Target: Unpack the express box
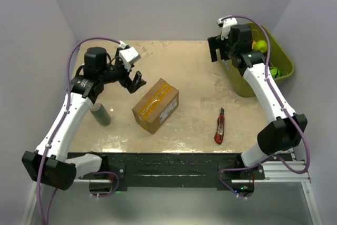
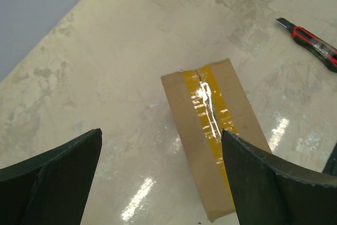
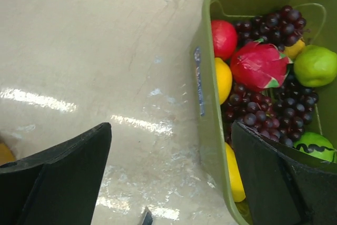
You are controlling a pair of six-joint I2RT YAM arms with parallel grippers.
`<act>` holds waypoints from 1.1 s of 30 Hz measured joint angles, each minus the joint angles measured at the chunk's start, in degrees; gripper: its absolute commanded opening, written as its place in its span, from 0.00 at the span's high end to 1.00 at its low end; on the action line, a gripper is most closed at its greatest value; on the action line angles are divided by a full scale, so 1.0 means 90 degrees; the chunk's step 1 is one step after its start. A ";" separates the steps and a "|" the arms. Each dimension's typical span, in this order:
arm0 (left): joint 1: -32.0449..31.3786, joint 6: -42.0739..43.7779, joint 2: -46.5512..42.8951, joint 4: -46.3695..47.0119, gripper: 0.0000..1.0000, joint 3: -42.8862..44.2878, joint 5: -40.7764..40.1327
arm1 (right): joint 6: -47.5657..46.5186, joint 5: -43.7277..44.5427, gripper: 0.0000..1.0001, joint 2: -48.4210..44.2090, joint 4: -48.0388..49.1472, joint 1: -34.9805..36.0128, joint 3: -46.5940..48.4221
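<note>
My green bin (image 3: 206, 104) holds fruit (image 3: 259, 65); the express box (image 1: 155, 105) sits taped shut mid-surface (image 1: 195, 77). Both my left gripper (image 1: 135, 81) and right gripper (image 1: 217, 49) gape wide, empty.

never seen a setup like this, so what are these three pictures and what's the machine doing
It is a robot with two arms bolted at the near edge of a table. The big picture looks down from above and behind. The other two come from cameras on each wrist; the dark shapes at their lower corners are that arm's own fingers.

On the table lies the express box, a brown carton sealed with yellowish tape, with a red and black utility knife to its right and a grey cylinder to its left. At the far right stands a green bin of fruit: grapes, a dragon fruit, lemons, green apples.

The left gripper hangs open just to the left of the box. The right gripper hangs open beside the bin. Neither holds anything.
</note>
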 measured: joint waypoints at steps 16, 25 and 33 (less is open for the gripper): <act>-0.0044 0.0546 0.0199 -0.0245 0.02 -0.1336 0.0884 | -0.1069 -0.3864 0.02 -0.0644 -0.0406 0.0799 -0.1435; -0.0056 0.0452 -0.0185 -0.0566 0.02 -0.1571 0.1146 | -0.0408 -0.5025 0.04 0.0483 -0.0194 0.0789 -0.1341; -0.0136 0.0452 -0.0282 -0.0483 0.02 -0.2171 0.1192 | -0.0294 -0.3415 0.07 -0.0427 -0.0860 0.0748 -0.1496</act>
